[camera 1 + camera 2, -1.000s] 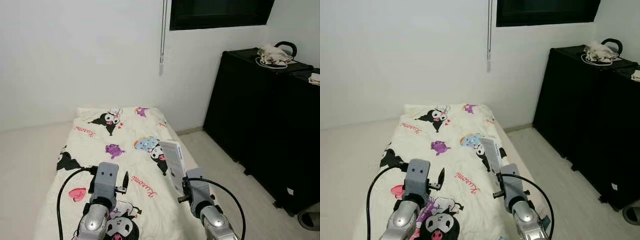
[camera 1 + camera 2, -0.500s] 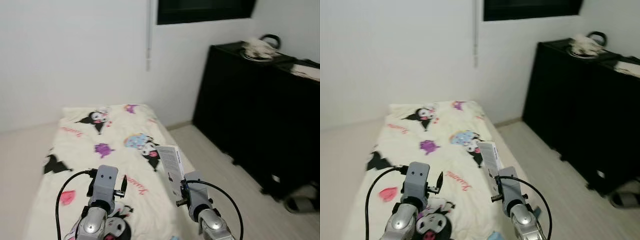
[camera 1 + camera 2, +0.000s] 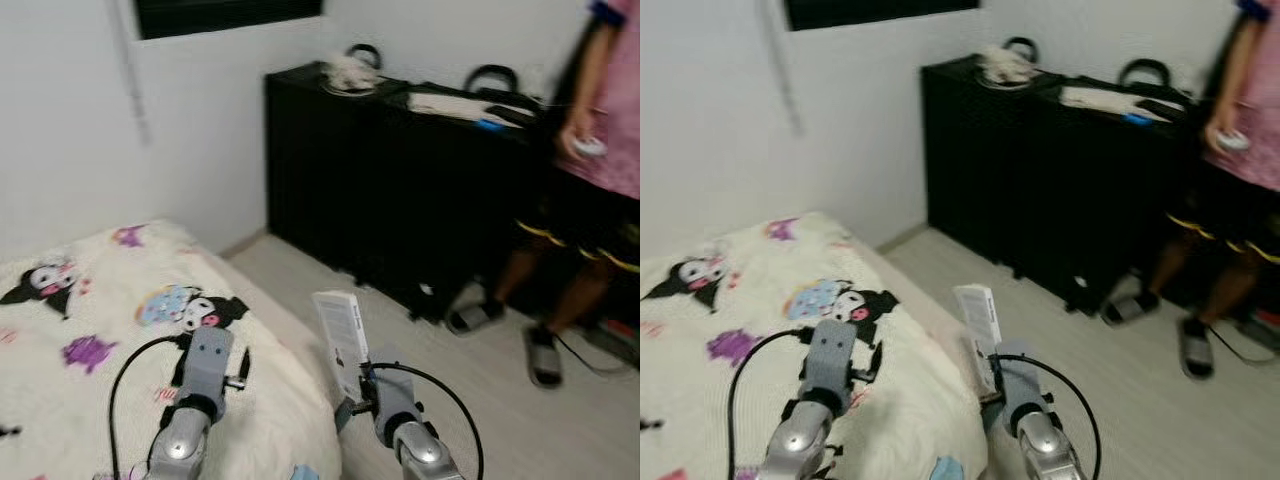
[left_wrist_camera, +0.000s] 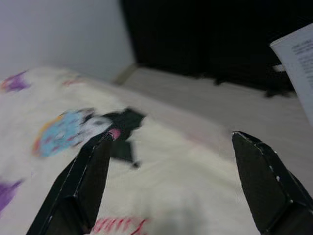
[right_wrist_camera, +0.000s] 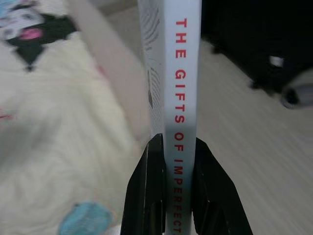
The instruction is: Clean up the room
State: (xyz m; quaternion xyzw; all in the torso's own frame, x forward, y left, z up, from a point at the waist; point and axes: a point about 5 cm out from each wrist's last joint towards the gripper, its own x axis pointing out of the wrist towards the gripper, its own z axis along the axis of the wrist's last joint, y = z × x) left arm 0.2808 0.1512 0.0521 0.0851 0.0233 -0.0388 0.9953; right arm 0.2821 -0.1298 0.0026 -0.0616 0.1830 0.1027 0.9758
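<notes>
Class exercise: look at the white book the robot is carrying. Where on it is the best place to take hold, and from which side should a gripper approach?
Grip the book low on its spine edge, coming from below, as the right gripper does. It stands upright and is thin, so two fingers can probably pinch its flat covers securely there.

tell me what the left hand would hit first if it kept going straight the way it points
Probably the black cabinet or the wall: the open left hand points almost level over the cartoon-print blanket toward its edge. Depth is hard to judge.
</notes>
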